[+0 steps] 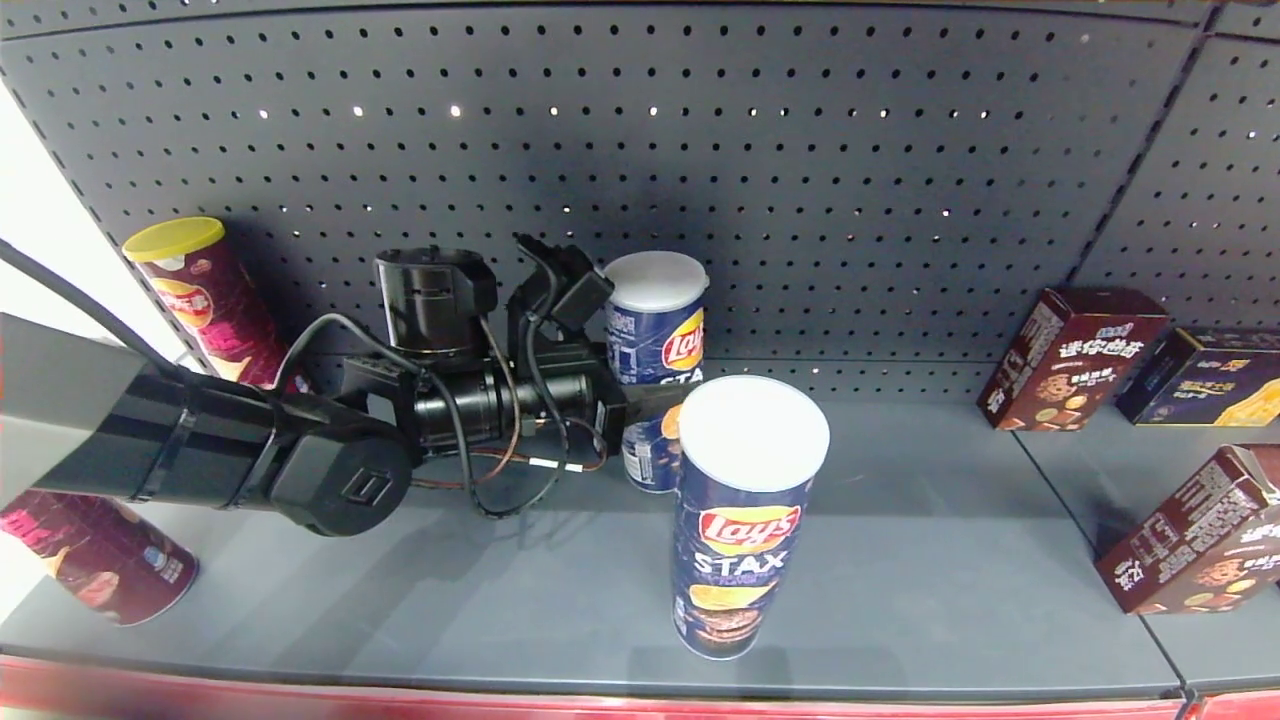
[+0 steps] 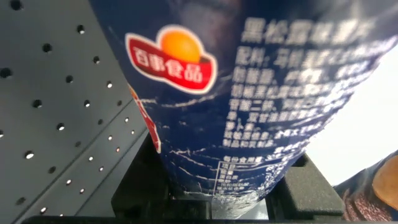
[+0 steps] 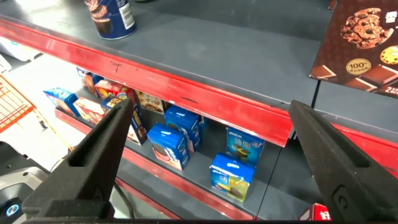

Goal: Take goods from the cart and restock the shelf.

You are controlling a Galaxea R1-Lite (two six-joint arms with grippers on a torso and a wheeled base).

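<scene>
While the left gripper [image 1: 628, 415] was closed partway on the lower body of a blue chip canister [image 1: 655, 335] at the far side of the shelf [image 1: 900, 520], upright against the pegboard [image 1: 800, 150], a second blue canister [image 1: 745, 520] stood nearer the front. The tube looked light and stiff, though its glossy wrap was probably slippery and its walls easily dented. A firm hold around the body seemed the safest. The right gripper [image 3: 211, 106] was spread wide and empty, near the shelf's red front lip [image 3: 186, 87].
</scene>
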